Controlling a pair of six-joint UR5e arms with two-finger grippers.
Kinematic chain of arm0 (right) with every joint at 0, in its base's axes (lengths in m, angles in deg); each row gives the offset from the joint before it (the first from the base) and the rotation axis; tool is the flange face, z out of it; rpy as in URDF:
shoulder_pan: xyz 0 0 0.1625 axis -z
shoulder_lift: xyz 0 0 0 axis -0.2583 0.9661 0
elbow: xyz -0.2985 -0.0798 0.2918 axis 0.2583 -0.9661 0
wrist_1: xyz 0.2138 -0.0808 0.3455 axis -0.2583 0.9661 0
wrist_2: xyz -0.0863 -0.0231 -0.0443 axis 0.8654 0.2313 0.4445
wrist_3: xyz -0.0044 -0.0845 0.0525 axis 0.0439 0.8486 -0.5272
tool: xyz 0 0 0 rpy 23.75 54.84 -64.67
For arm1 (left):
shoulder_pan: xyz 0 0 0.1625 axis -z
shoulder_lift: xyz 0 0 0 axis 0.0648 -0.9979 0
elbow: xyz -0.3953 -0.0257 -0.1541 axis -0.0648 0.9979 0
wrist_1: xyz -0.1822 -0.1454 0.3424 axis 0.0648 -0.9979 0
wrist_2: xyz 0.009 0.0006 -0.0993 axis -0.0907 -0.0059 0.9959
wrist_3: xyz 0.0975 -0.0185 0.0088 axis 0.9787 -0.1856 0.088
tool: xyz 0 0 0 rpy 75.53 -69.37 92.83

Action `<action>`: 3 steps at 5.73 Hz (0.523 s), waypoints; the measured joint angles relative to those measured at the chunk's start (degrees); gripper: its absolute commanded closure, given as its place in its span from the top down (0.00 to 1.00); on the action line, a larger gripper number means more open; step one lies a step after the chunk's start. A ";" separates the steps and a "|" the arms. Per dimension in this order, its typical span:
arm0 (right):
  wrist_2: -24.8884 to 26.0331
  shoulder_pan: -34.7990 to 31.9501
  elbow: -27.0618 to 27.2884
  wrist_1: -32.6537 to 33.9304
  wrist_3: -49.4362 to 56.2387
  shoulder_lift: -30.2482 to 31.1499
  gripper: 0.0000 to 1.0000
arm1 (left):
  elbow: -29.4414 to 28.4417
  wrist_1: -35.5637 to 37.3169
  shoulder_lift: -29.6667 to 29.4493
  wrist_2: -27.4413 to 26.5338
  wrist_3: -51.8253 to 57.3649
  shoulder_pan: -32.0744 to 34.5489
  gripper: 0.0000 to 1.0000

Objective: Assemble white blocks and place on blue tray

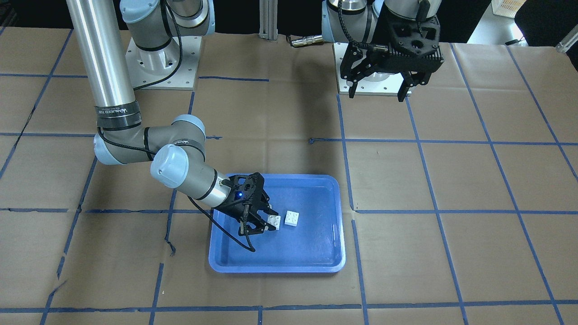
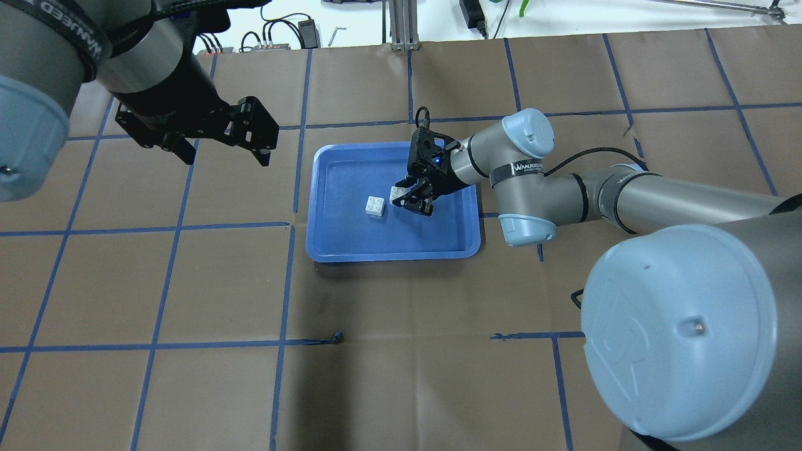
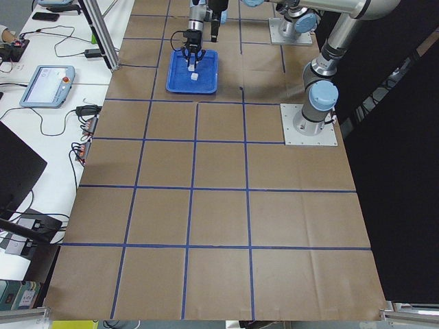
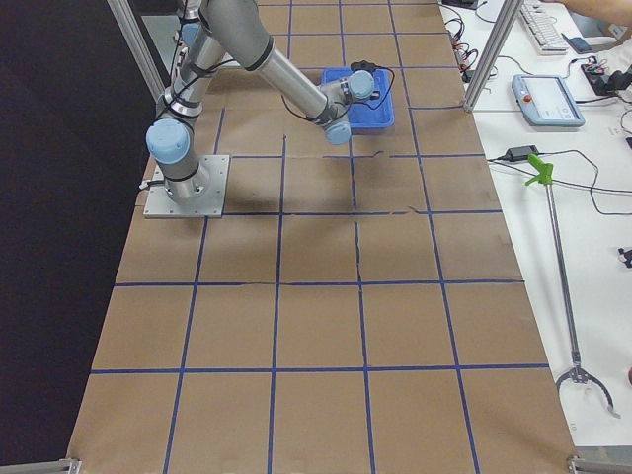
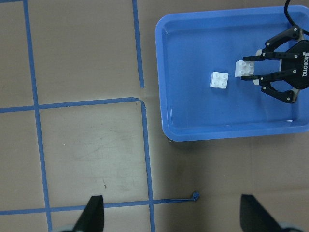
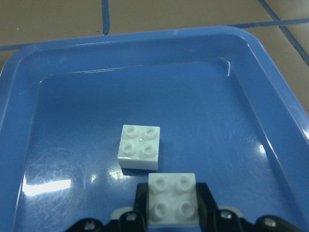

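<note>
Shows two white blocks, both square and studs up, so no long axis to name. Lies flat near the middle of the blue tray [image 1: 275, 269], the free block [image 6: 140, 147], edges turned a little against the rim. Runs across the robot's front, the tray's long side.

Underneath, a tabletop [image 1: 451, 180] covered with brown paper and crossed by blue tape lines [image 1: 420, 142]; along the far side, a white bench with a pendant [image 3: 46, 86] and cables.

Sits just beside the free one, apart from it, the gripped block [image 6: 172, 199]. Holds it on two opposite sides, the right gripper [image 1: 270, 221], fingers closed on it. Seems low over the tray floor; cannot tell if touching.

Hangs high near its base, well apart from the tray, the left gripper [image 1: 378, 94], fingers [image 5: 94, 215] spread wide around nothing.
</note>
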 measured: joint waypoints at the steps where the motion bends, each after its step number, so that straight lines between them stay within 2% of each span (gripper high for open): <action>1: 0.06 -0.19 0.96 0.96 -0.43 0.00 0.29 | 0.00 -0.01 0.05 -0.04 0.00 -0.08 0.99; 3: 0.08 -1.55 1.74 2.31 -0.63 -0.04 0.29 | 0.00 -0.01 0.09 -0.06 -0.01 -0.13 0.99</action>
